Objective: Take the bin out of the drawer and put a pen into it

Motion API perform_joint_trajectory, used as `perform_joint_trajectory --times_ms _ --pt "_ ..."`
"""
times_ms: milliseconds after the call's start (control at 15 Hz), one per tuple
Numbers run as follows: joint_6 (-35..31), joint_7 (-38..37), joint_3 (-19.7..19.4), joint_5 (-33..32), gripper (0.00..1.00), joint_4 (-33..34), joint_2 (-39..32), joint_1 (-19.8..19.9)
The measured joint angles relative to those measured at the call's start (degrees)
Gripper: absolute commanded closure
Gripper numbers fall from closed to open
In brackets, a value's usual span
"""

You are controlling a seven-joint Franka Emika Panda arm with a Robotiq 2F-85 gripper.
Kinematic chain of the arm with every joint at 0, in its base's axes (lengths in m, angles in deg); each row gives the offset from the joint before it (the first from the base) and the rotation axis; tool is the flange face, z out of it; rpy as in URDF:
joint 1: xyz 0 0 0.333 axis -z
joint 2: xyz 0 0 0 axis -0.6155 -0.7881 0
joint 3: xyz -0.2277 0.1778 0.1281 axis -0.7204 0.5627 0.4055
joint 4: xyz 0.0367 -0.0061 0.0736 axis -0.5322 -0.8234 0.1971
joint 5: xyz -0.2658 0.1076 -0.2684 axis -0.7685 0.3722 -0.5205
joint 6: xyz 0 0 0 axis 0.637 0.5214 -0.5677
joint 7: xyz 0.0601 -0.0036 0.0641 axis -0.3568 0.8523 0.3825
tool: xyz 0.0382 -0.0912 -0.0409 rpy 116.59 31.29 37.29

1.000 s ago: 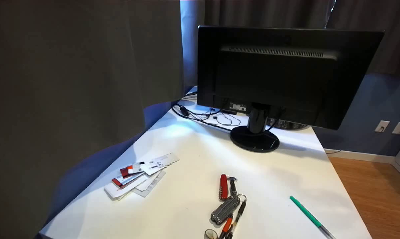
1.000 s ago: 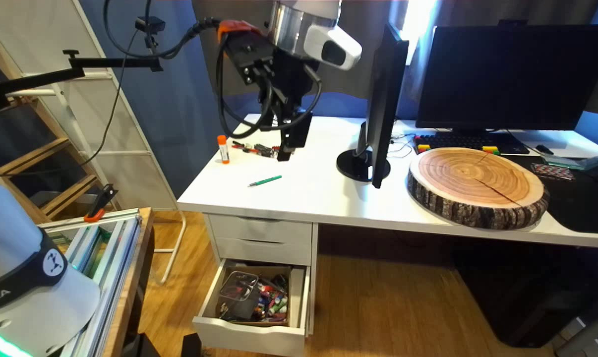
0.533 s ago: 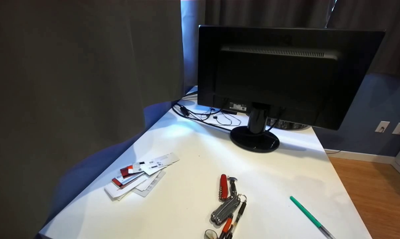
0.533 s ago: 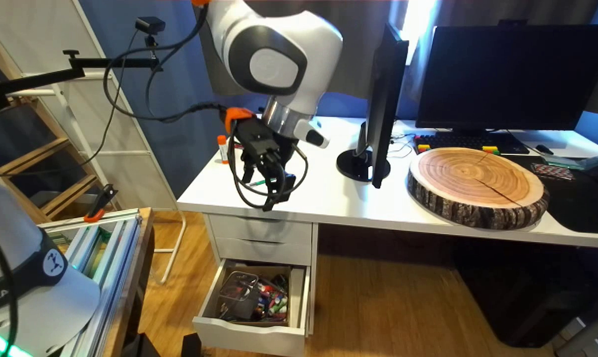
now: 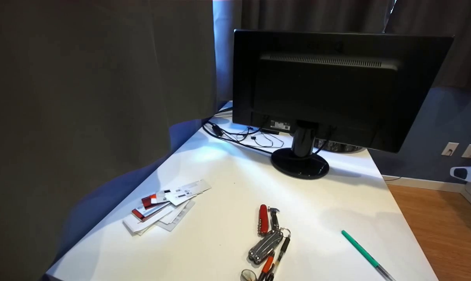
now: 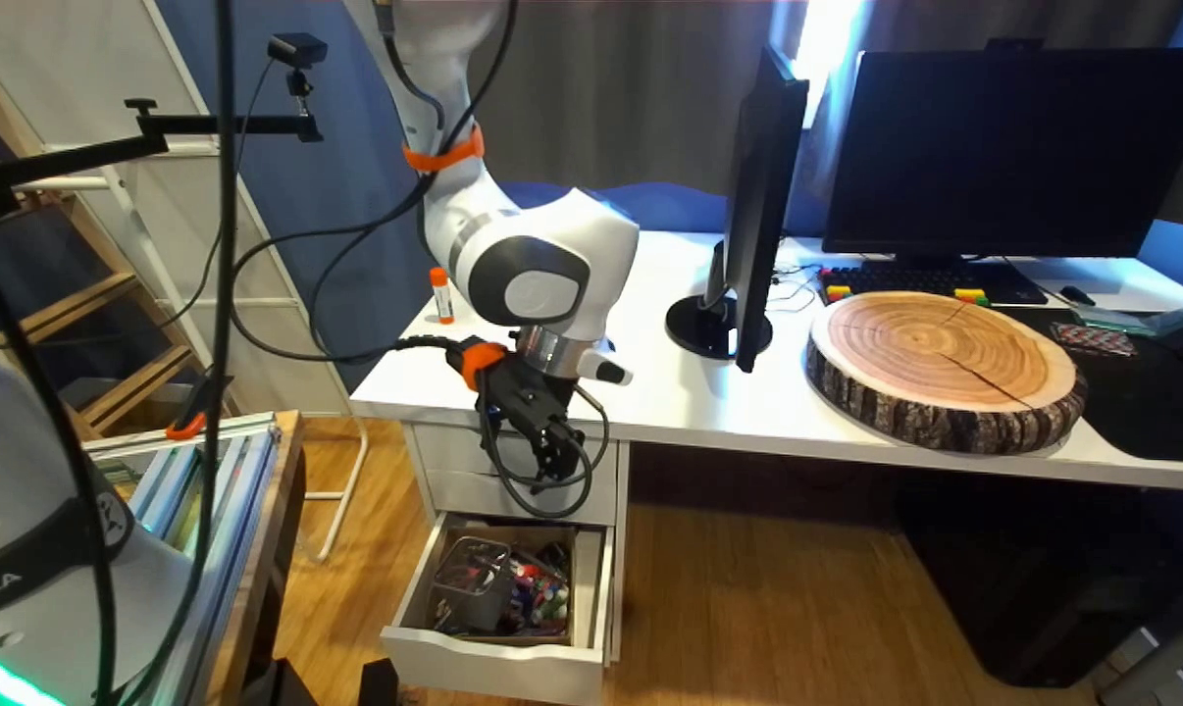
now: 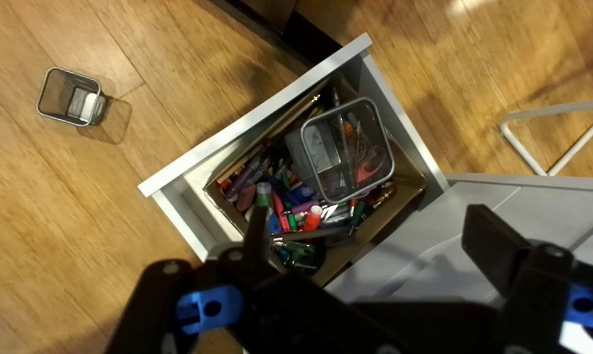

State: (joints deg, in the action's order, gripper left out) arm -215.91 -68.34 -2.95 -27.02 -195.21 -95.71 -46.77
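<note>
1. In the wrist view we look down past the gripper (image 7: 368, 227), its jaws spread wide and released, into the pulled-out drawer (image 7: 255, 114). A cardboard box (image 7: 397, 204) inside it is packed with markers (image 7: 312, 218) and other stationery.
2. In the same view we find the bin (image 7: 348, 152) — a dark grey mesh cup — sitting on the stationery in that box, well apart from the jaws. We cannot tell whether it stands level. A second mesh cup (image 7: 70, 98) stands on the wooden floor (image 7: 26, 196), outside the drawer.
3. In an exterior view we see the arm (image 6: 542, 279) angled down to the front edge of the desk (image 6: 650, 397). The gripper hangs before the closed drawers (image 6: 454, 495), above the pulled-out drawer with the bin in it, and from here we cannot make out how its jaws stand. A glue stick (image 6: 441, 296) stands upright on the desk, and a wood slice (image 6: 945, 353) lies flat beside the monitor (image 6: 763, 211).
4. In an exterior view we have the pen (image 5: 360, 248), green and thin, lying on the desk near its edge. A red pocketknife (image 5: 263, 219) and a silver multitool (image 5: 265, 246) lie between it and a pile of cards (image 5: 165, 210).
</note>
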Motion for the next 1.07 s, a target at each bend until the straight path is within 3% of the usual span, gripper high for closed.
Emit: perform_joint_trajectory --times_ms 600,1067 --pt "-0.2 1.1 0.5 -0.6 0.00 1.4 -1.6 0.8" --pt "-12.2 9.7 2.7 -5.8 0.00 4.3 -14.1 4.3"
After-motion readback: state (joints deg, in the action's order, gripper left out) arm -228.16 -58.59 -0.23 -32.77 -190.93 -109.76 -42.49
